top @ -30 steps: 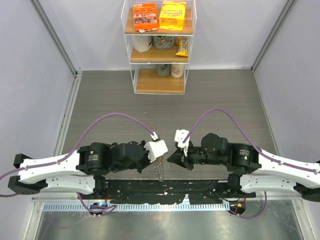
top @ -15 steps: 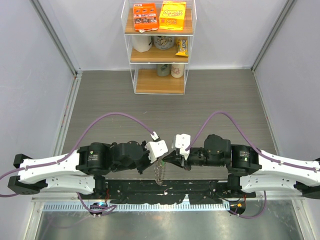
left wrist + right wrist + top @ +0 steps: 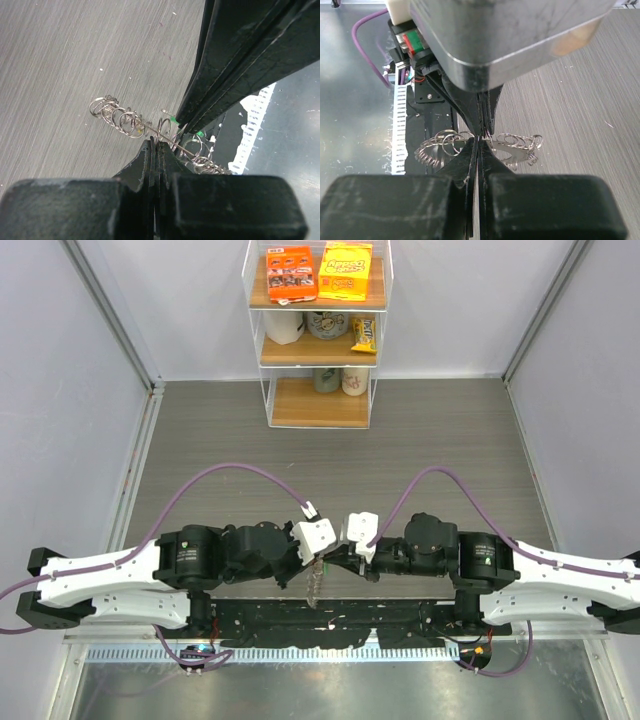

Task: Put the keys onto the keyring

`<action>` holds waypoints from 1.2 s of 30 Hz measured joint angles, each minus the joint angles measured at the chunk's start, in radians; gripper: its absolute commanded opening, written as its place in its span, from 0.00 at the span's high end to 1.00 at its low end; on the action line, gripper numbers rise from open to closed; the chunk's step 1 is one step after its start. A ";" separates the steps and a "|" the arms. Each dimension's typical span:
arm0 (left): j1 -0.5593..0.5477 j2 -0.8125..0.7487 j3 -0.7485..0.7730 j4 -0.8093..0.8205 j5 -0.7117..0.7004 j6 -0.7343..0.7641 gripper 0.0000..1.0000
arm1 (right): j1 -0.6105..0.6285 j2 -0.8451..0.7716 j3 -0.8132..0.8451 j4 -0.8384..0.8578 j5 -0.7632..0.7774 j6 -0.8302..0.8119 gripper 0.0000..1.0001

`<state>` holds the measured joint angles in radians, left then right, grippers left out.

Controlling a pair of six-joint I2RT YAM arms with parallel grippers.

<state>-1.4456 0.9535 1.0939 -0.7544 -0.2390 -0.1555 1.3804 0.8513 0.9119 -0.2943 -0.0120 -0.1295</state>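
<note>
Holding the keyring (image 3: 125, 120) up off the table (image 3: 420, 440), high over its near edge, midway between the two arm bases. Clamped on it from both sides: by the left pincer (image 3: 154, 146), tips pressed together with no gap, and by the right pincer (image 3: 479, 145), shut just as tight, nose to nose with the left one. Looks like a loose string of small silvery wire loops, round, thin, overlapping like a slack spring, drooping to either side of the grip. Among the loops, two tiny green flecks (image 3: 173, 119); too small to call key heads or not. No clear sight of the keys otherwise.

Probably weighs little, yet flops and swings: stiff in each loop, limp as a whole. Smooth bare metal, so likely to slide between flat pads unless nipped squarely. Best to take hold on a single loop, across the wire, close to the place where a key must enter, and to steady a neighbouring loop with the other pincer. Worth avoiding a grab at the whole bunch: springs apart, tangles, hides the opening. Below, a grey matt table with fine brushed grain; at its near edge, a dark mounting bar (image 3: 330, 625).
</note>
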 measured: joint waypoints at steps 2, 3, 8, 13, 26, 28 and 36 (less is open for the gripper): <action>0.000 0.000 0.000 0.002 0.000 -0.002 1.00 | 0.002 0.000 -0.005 0.003 0.013 0.000 0.94; 0.000 0.000 0.000 0.002 0.000 -0.003 1.00 | 0.003 0.000 -0.007 0.004 0.020 0.000 0.94; 0.000 0.002 0.004 0.002 -0.001 -0.006 1.00 | 0.005 0.010 -0.015 0.021 0.037 0.001 0.94; 0.000 0.007 0.004 0.002 -0.001 -0.009 1.00 | 0.006 0.021 -0.022 0.045 0.042 0.001 0.94; 0.000 0.000 0.004 0.002 -0.003 -0.019 1.00 | 0.006 0.028 -0.023 0.066 0.074 0.005 0.94; 0.000 -0.005 0.004 0.002 -0.003 -0.020 1.00 | 0.006 0.028 -0.025 0.070 0.077 0.008 0.94; 0.000 -0.018 0.004 0.003 -0.003 -0.020 1.00 | 0.008 0.024 -0.044 0.073 0.092 0.018 0.94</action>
<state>-1.4456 0.9352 1.0977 -0.7509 -0.2420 -0.1757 1.3880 0.8753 0.8680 -0.2211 0.0799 -0.1120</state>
